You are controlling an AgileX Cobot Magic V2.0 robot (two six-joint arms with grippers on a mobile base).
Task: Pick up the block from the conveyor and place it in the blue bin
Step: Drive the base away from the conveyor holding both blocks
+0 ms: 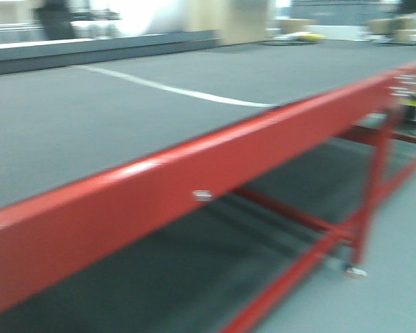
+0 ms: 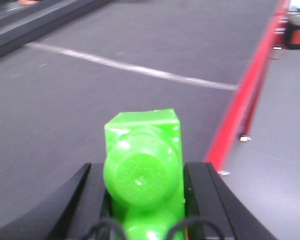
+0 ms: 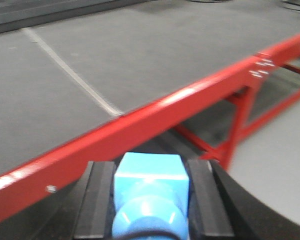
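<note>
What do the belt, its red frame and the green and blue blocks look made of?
The belt looks like matte grey rubber or fabric, finely textured. The frame: red-painted metal, glossy highlights. The green block and blue block: shiny moulded plastic, probably.

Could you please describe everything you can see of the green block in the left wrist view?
The green block looks like bright, glossy plastic: a squarish body with a rounded stud facing the camera and small highlights on it. It sits between the left gripper's two black fingers, which touch its sides. The frame cuts off its lower end. Behind it lies the grey conveyor belt, with the red frame edge to its right. Whether it touches the belt cannot be told.
</note>
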